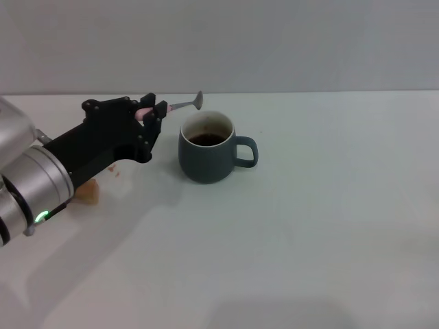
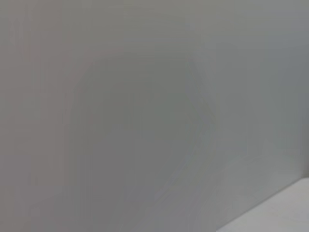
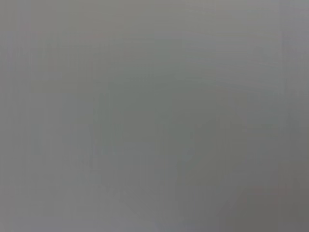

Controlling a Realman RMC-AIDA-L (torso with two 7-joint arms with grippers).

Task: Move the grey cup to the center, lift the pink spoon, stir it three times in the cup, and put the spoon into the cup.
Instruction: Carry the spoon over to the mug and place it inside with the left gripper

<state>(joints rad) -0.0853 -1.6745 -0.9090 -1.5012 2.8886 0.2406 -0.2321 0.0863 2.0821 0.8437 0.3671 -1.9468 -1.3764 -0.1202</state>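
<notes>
The grey cup (image 1: 207, 157) stands upright near the middle of the white table (image 1: 315, 233) in the head view, handle to the right, dark liquid inside. My left gripper (image 1: 152, 112) is just left of the cup, shut on the pink spoon (image 1: 180, 105). The spoon's pink handle sits between the fingers, and its grey neck and bowl stick out to the right, above the cup's far rim. The right gripper is out of view. Both wrist views show plain grey surface, the left one also a white corner at lower right.
A tan block (image 1: 89, 192) lies on the table under my left arm, partly hidden by it. Small reddish spots (image 1: 114, 170) show beside it. A grey wall rises behind the table's far edge.
</notes>
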